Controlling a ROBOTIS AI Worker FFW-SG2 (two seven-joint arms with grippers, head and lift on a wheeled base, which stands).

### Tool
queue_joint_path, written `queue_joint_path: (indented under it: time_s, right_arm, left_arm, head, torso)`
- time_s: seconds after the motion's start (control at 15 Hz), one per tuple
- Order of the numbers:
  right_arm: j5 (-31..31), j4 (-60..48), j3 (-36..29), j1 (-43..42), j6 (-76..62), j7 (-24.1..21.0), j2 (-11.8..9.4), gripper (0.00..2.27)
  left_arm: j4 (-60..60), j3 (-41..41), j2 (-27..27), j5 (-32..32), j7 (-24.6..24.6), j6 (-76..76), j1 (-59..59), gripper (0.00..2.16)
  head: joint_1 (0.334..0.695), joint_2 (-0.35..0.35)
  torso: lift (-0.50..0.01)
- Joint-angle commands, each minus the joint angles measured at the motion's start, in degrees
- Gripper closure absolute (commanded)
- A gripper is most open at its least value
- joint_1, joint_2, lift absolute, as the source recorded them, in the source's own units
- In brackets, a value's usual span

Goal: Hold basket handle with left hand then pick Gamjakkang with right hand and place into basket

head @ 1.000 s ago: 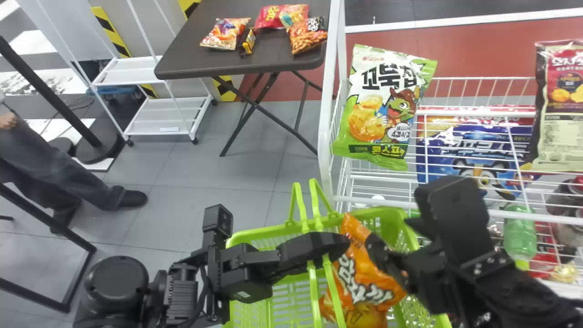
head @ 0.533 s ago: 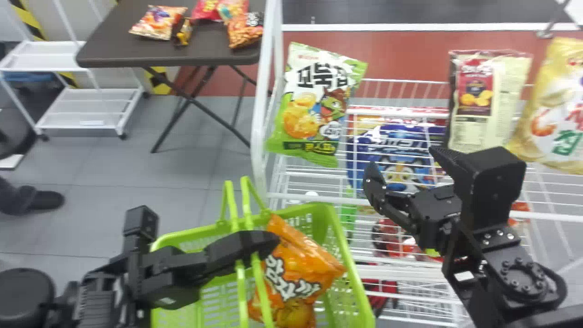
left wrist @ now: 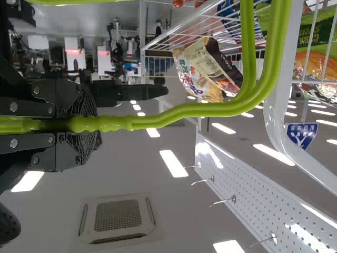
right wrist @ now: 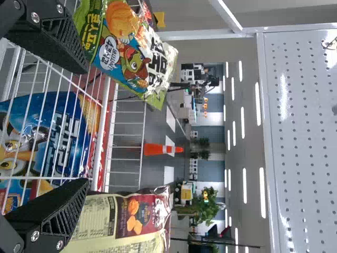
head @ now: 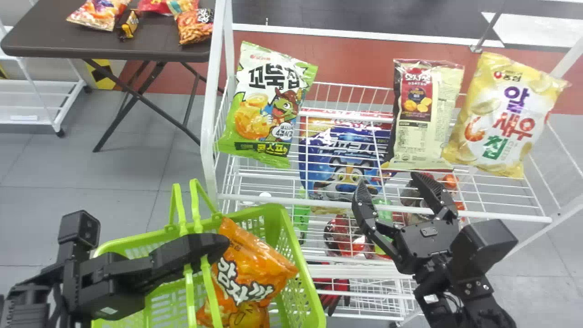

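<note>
Held the green handle (left wrist: 200, 109) tight in left fingers (head: 209, 244). Held right fingers (head: 363, 200) wide apart, near the wire shelf (head: 501, 216). Had orange Gamjakkang (head: 250, 264) in the basket (head: 296, 246), close by the left fingers.

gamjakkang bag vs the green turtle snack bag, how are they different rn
The Gamjakkang bag is mostly orange, while the green turtle bag is green and white with a cartoon character.
The Gamjakkang bag is inside the basket; the green turtle bag is up on the white wire rack.
The basket handle crosses in front of the Gamjakkang bag, but not the green turtle bag.
Both are printed snack bags.
</note>
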Motion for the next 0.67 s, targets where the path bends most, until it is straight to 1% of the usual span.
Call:
queue_joint_path:
  time_s: [0.0, 0.27, 0.6]
  right_arm:
    - [-0.60, 0.21, -1.38, 0.42, -0.25, 1.06, 0.06, 0.08]
    - [-0.60, 0.21, -1.55, 0.60, 0.28, 1.06, 0.06, 0.08]
    - [-0.60, 0.21, -1.55, 0.77, 0.28, 1.06, 0.06, 0.08]
  left_arm:
    - [0.08, 0.00, -0.03, 0.00, 0.00, 0.24, -0.01, 2.14]
    - [0.08, 0.00, -0.20, 0.09, 0.00, 0.24, 0.16, 2.14]
    - [-0.09, -0.09, -0.29, 0.09, 0.00, 0.24, 0.25, 2.14]
  head:
    - [0.695, -0.121]
    - [0.695, -0.142]
    - [0.695, -0.145]
  torso:
    - [-0.017]
    - [-0.017]
    - [-0.017]
